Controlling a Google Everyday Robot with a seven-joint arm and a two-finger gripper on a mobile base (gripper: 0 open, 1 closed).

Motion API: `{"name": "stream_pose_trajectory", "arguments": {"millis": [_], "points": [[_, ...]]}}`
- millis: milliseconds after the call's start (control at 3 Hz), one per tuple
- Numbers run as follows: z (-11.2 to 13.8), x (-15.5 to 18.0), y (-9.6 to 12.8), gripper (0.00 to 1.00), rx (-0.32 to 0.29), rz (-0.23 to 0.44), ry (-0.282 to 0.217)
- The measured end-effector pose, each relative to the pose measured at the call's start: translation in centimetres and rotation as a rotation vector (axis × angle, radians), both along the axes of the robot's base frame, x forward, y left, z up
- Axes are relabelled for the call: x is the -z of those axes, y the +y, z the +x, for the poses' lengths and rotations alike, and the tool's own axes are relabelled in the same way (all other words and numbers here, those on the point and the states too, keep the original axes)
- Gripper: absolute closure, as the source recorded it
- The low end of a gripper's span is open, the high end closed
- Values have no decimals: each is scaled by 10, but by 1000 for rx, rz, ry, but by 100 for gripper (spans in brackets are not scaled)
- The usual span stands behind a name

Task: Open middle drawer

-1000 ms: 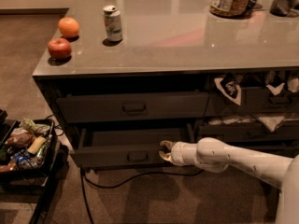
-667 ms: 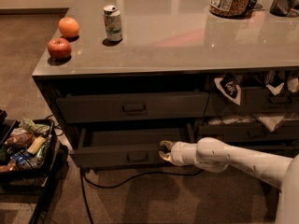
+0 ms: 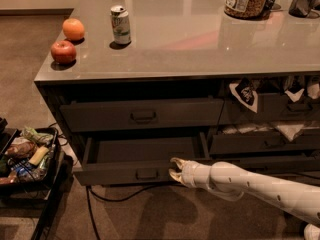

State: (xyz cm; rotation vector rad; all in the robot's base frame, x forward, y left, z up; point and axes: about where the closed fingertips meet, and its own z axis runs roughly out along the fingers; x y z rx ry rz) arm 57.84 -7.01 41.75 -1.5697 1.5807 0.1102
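Middle drawer: second tier on the left side of the desk, below the taller top drawer. It stands partly pulled out, with its shallow flat interior showing.

Pincer: at the drawer front, just right of the small loop handle. Its 2 fingers are apart and hold nothing. The upper tip is level with the front's top edge. Contact with the front cannot be told.

Handling, as judged:
- Metal, stiff, and likely light, since nothing shows inside.
- It should slide straight on its runners.
- The smooth front is probably slippery.
- Best hold: the central handle, or hook over the front's top lip near the middle, so the drawer doesn't skew.
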Motion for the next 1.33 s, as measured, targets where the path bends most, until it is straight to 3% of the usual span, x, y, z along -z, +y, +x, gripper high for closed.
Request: {"name": "stream_pose_trajectory", "arguments": {"millis": [333, 667, 1333], "points": [[0, 0, 0, 100, 0, 0, 0], [0, 0, 0, 81, 0, 0, 0], [0, 0, 0, 35, 0, 0, 0]]}}
